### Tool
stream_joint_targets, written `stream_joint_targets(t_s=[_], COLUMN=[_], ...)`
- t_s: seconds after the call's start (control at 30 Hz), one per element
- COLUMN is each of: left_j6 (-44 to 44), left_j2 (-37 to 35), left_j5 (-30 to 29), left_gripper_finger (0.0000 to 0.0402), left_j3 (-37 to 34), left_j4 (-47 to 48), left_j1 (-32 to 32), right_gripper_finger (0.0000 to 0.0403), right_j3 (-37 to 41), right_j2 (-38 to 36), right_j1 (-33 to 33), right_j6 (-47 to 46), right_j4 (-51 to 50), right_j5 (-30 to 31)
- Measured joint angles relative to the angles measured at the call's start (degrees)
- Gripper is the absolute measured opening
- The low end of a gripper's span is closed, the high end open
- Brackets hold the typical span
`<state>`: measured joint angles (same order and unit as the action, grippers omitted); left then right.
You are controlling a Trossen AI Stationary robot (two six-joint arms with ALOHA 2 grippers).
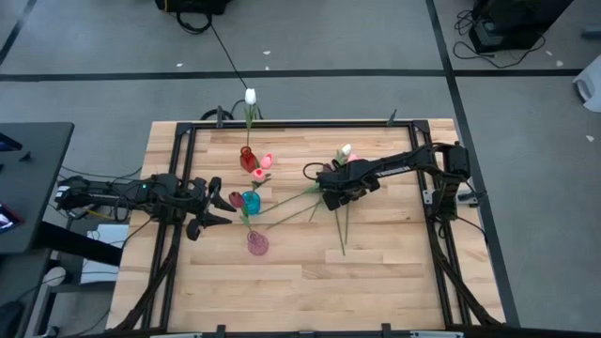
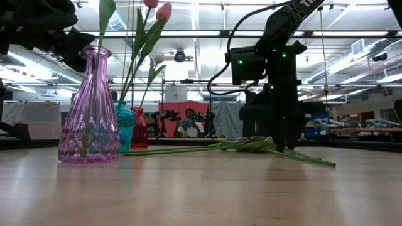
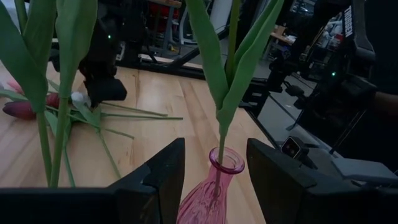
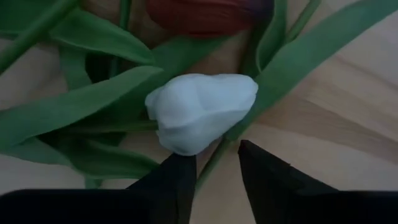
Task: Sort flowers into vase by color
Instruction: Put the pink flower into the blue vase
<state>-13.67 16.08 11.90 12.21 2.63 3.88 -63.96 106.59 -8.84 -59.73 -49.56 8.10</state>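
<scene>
Three glass vases stand in a row left of centre: red (image 1: 247,160), teal (image 1: 251,200) and pink (image 1: 256,244), each with tulips standing in it. Loose flowers (image 1: 324,202) lie flat in a heap on the wood at centre right. My right gripper (image 4: 217,165) points down onto this heap and is open by a narrow gap. A white tulip head (image 4: 202,112) lies just beyond its fingertips and a dark red head (image 4: 205,12) farther on. My left gripper (image 3: 216,180) waits open at the left, level, with the pink vase's neck (image 3: 222,165) ahead of its fingers. My right gripper comes from above, pointing down. Its two fingertips (image 4: 177,171) stand on either side of another flower's green stem (image 4: 211,165), just beside the white tulip's head. The tulip lies flat on the table. Whether the fingertips touch the stem I cannot tell.
A black metal frame (image 1: 282,125) runs round the tabletop, with rails along the left and right sides. Long stems (image 1: 343,235) trail from the heap toward the near edge and toward the pink vase. Bare wood (image 1: 310,291) lies along the near side.
</scene>
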Motion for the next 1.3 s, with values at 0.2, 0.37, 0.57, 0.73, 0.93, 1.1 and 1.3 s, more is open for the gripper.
stream_joint_targets(t_s=[0.2,0.37,0.57,0.73,0.93,1.1,1.3], left_j6=[0.0,0.0,0.0,0.0,1.3,1.4,1.3], left_j2=[0.0,0.0,0.0,0.0,0.0,0.0,0.0], left_j5=[-0.1,-0.6,-0.8,-3.0,-5.1,-5.6,6.2], left_gripper_finger=[0.0176,0.0176,0.0176,0.0176,0.0176,0.0176,0.0176], left_j3=[0.0,0.0,0.0,0.0,0.0,0.0,0.0], left_j4=[0.1,0.1,1.1,2.5,2.4,1.8,0.8], left_j1=[0.0,0.0,0.0,0.0,0.0,0.0,0.0], right_gripper_finger=[0.0046,0.0013,0.0006,0.0006,0.0005,0.0005,0.0006], right_j3=[0.1,0.1,0.4,0.4,0.3,0.2,0.2], right_j2=[0.0,0.1,-2.4,-9.2,-18.1,-21.9,-21.6], right_j1=[0.1,0.0,0.0,1.5,7.3,12.2,16.4], right_j6=[1.8,4.4,4.8,2.2,8.3,17.1,27.5], right_j4=[0.7,0.1,-6.4,-10.1,1.8,16.5,32.9], right_j5=[0.9,1.7,3.7,8.4,16.3,17.9,15.6])
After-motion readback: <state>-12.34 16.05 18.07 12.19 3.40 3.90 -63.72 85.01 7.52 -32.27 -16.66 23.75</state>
